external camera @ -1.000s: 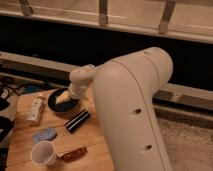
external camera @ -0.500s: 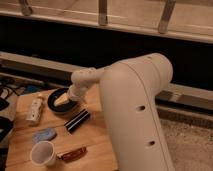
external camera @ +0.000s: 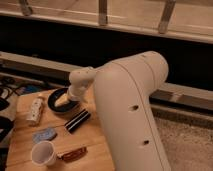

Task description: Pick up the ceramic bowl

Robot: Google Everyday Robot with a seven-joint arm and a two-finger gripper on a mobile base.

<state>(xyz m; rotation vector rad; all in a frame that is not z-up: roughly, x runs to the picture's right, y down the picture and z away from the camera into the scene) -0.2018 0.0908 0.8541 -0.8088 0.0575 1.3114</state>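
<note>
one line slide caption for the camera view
Gripper down at the ceramic bowl on a wooden table, white cup nearby

ceramic bowl [external camera: 53, 102] sits by the far edge of the table [external camera: 22, 135], gripper [external camera: 62, 101] down in it. bottle [external camera: 36, 110] lies just left of the bowl, toward the left edge. tube [external camera: 77, 121] lies just in front of the bowl, packet [external camera: 45, 134] left of the tube. cup [external camera: 43, 153] and bar [external camera: 72, 155] lie at the near edge, cup on the left.
</note>
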